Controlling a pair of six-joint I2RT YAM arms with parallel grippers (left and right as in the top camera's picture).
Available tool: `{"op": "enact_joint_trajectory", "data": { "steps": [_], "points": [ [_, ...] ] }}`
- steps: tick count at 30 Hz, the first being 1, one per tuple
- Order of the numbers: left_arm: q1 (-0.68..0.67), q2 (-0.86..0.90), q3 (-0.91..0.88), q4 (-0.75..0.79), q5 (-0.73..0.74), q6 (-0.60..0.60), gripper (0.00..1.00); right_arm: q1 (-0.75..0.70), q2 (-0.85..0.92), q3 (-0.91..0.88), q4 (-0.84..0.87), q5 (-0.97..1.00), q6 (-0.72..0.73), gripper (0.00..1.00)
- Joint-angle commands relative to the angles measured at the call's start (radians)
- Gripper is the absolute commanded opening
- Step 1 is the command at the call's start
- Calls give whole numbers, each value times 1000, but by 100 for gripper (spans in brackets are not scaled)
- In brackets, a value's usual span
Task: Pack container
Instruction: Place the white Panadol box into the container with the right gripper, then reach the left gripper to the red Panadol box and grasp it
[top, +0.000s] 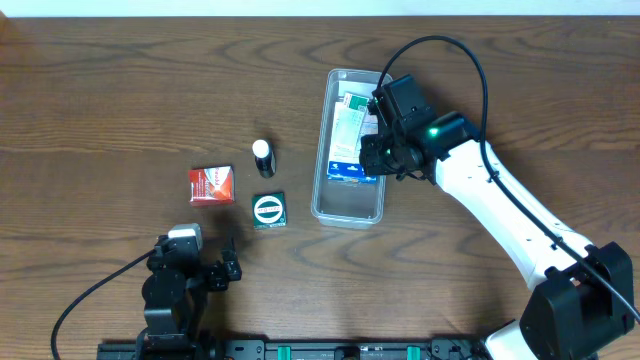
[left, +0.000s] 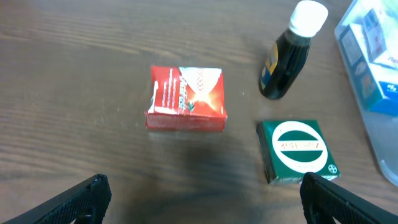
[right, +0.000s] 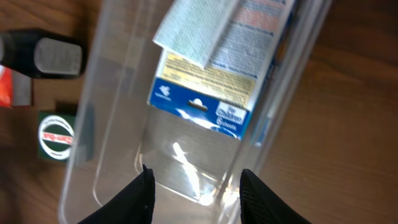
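Observation:
The clear plastic container (top: 345, 205) lies lengthwise right of centre and holds a blue and white carton (top: 350, 135) in its far half. The container (right: 118, 143) and carton (right: 208, 93) also fill the right wrist view. My right gripper (top: 375, 150) hangs open and empty over the container's right side, above the carton (right: 194, 193). A red box (top: 211, 185), a green box (top: 268, 210) and a small dark bottle with a white cap (top: 263, 157) stand left of the container. My left gripper (top: 215, 270) is open and empty near the front edge, short of the red box (left: 186, 98).
In the left wrist view the green box (left: 298, 151) is at the right, the bottle (left: 289, 53) behind it, and the container's edge (left: 379, 149) at far right. Bare wooden table lies to the left and far right.

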Motion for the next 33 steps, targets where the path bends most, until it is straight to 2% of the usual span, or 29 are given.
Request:
{"op": "enact_joint_trajectory", "data": {
  "steps": [1,6,9,11,12,16,18,24,26,29,33],
  "points": [
    [6,-6,-13,51,4,16,98,-26,-55,13,-11,40,41,46],
    [6,-6,-10,121,4,-9,98,-162,-203,13,-20,42,132,61],
    [6,-3,21,123,5,-94,98,-275,-289,13,-31,41,157,77],
    [6,24,60,108,3,-114,98,-351,-335,13,-47,42,156,95],
    [6,50,85,99,2,-125,98,-380,-350,13,-54,42,156,99],
    [6,244,229,38,-43,-161,98,-487,-394,13,-97,42,156,99],
    [6,400,336,-1,-82,-161,98,-520,-397,13,-106,42,156,99],
    [6,873,726,-177,-88,-113,98,-541,-396,13,-130,42,156,99],
    [6,1023,859,-253,-83,-62,98,-541,-396,13,-148,42,156,99],
    [6,1176,954,-298,-50,-59,98,-541,-396,13,-150,42,156,99],
    [6,1312,962,-286,-53,-59,98,-541,-396,13,-151,42,156,99]
  ]
}}
